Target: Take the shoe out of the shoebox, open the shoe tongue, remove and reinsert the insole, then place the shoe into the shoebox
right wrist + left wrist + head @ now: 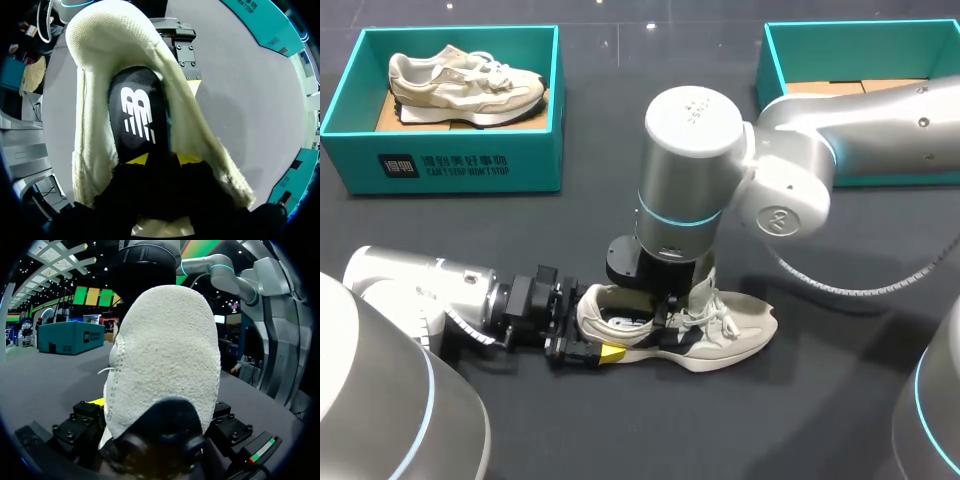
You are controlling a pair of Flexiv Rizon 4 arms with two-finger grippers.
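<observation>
Our shoe [735, 335], pale cream with white laces, lies on its sole on the dark desk [800, 400], near the middle, with its toe towards our right side. Our left gripper [595, 350] comes in low along the desk and is closed on the shoe's heel, which fills the gap between its two sides in the left wrist view. Our right gripper [665, 308] hangs straight down over the shoe and reaches into its opening. There it sits right above the black insole [135, 115], which lies inside the shoe; we cannot tell whether it has hold of anything. Well apart, at the far edge of the desk, stand two teal boxes. The left shoebox [450, 160] holds a second shoe [465, 85] lying on its side. The right shoebox [840, 55] shows a brown cardboard floor and is partly hidden behind our right arm [880, 130].
</observation>
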